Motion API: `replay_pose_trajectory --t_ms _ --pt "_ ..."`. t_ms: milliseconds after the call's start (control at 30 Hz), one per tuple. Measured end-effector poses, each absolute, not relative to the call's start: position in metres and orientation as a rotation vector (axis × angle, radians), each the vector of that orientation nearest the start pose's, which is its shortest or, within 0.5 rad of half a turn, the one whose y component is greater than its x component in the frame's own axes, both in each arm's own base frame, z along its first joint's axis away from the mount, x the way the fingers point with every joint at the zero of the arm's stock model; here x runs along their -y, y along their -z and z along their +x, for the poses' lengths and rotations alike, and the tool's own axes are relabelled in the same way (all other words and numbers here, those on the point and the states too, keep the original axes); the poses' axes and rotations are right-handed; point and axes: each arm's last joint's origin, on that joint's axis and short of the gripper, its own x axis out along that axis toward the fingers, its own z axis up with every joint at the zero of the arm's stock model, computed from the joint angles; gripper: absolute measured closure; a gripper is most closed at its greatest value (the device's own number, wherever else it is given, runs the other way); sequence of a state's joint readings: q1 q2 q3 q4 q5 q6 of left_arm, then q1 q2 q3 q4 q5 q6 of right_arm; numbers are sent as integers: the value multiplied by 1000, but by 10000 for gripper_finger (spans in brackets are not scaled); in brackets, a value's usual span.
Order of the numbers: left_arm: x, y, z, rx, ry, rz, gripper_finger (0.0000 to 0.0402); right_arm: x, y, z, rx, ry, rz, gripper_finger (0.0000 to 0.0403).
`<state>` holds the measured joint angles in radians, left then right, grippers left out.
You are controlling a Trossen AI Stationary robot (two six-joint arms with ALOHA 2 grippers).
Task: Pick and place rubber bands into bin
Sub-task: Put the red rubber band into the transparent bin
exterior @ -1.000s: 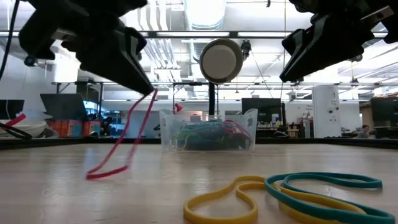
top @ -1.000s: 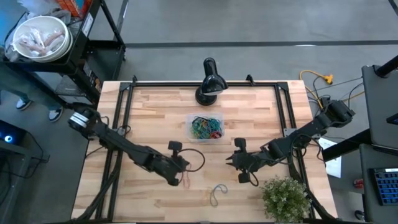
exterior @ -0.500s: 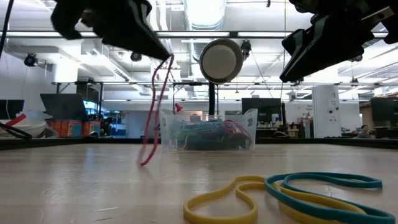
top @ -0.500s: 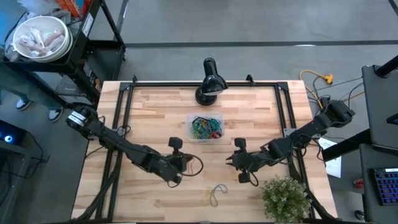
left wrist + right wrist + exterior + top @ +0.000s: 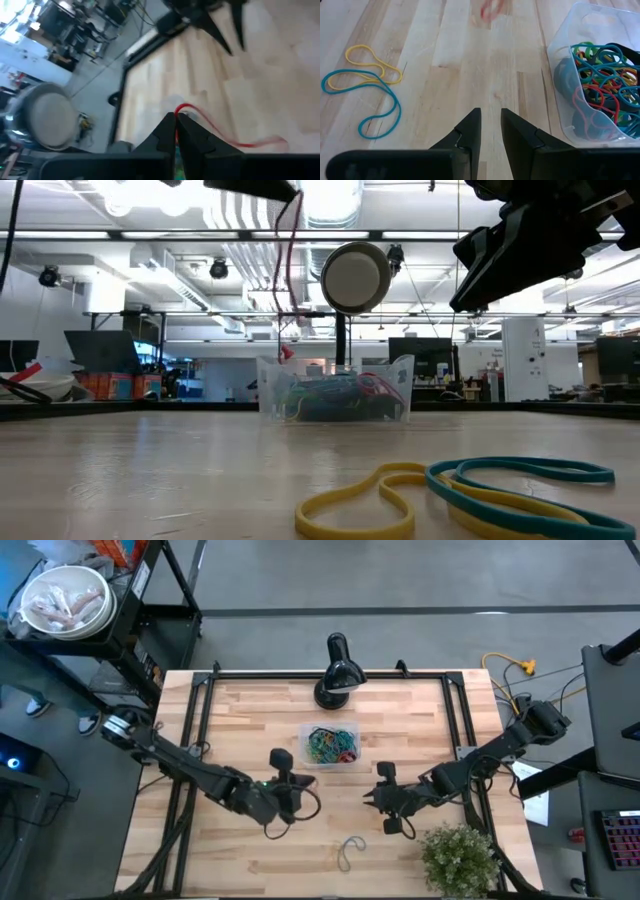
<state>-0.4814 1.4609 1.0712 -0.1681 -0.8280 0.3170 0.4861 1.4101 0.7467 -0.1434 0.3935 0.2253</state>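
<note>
Bright ceiling lights (image 5: 330, 195) are glaring in the low view, silhouetting both arms; the left wrist view is blurring, while the table (image 5: 250, 710) is showing evenly lit.

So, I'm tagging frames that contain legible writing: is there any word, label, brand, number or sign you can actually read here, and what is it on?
None is readable.
The bin and the rubber bands in it: no print.
The left gripper, shut on a red rubber band: no marking visible.
The right gripper: none either.
Screens and signs in the room behind the table: too small and blurred to read.
</note>
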Motion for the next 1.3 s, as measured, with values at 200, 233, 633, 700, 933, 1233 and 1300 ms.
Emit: replay_pose_trajectory --t_ms 200,233,633,700,933,1233,1300 --pt "105 -302 290 -472 -331 676 401 -118 -192 247 -732 -5 -129 335" --pt "101 -304 290 -471 -341 683 401 -118 -192 247 -732 -5 -129 335" --pt "43 -302 307 -535 -420 655 401 -118 -192 247 -732 -5 -130 335" --pt "32 -298 311 -561 -426 648 401 -118 -192 247 -732 -8 -136 335" --pt "1 -278 325 -642 -416 619 401 -118 -192 247 -732 -8 -137 335" --pt "-12 -260 335 -700 -384 606 401 -118 -191 246 -736 -8 -139 335" --pt "-11 -260 335 -698 -381 602 401 -117 -191 246 -736 -8 -139 335"
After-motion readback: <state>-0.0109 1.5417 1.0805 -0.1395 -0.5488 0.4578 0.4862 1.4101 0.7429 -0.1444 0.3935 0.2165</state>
